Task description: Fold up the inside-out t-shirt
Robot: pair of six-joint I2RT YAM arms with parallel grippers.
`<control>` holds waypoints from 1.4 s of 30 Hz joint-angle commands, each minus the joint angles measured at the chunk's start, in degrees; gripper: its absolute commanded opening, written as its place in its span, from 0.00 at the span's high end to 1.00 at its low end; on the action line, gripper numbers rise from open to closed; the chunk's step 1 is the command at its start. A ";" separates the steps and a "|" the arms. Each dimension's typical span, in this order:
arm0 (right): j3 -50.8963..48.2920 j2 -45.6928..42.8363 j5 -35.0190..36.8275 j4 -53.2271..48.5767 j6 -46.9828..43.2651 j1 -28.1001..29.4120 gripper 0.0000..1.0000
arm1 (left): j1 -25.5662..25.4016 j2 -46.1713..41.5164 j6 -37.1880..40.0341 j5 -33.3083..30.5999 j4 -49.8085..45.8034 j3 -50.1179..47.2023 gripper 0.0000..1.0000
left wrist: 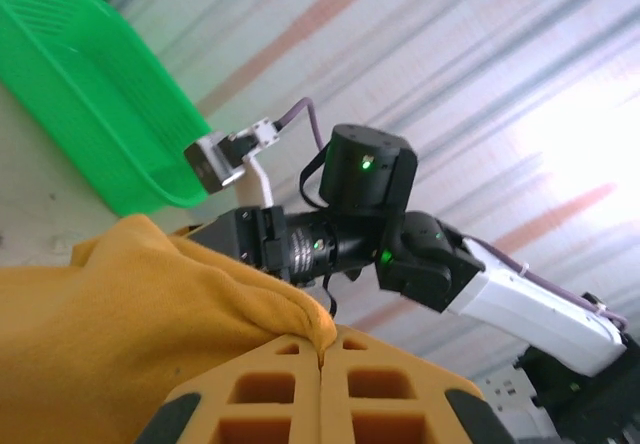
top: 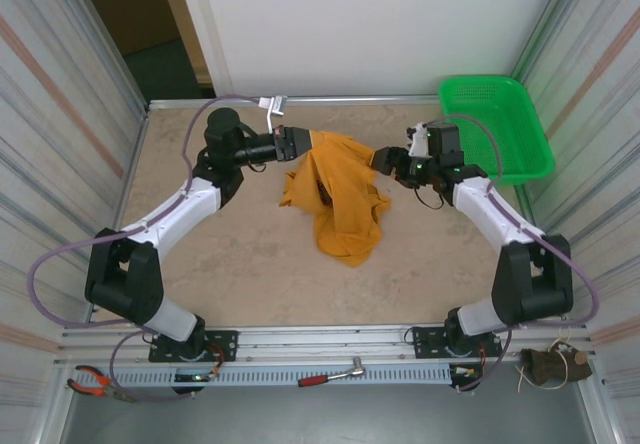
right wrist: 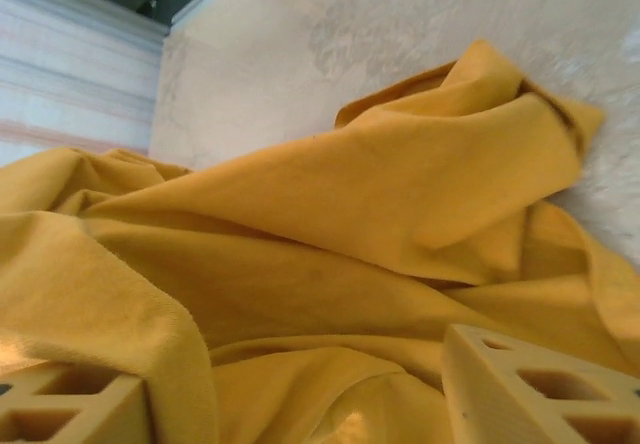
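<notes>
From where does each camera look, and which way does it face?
Top external: above and behind the arms, looking down on table, t-shirt, green basket.
Left wrist: on the left claw, shut on the t-shirt, facing the right arm and basket.
Right wrist: over the open right claw, facing the t-shirt.
All share the t-shirt.

My left arm [top: 185,212] bends inward, left gripper [left wrist: 322,354] pinched shut on the t-shirt [top: 342,196]. My right arm [top: 490,209] mirrors it, right gripper [top: 386,158] pointing left, jaws apart.
</notes>
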 commanded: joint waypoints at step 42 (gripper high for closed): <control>9.12 -4.75 -21.70 2.72 -4.33 3.89 1.00 | 5.67 -9.87 24.81 -17.67 -27.89 -9.62 0.40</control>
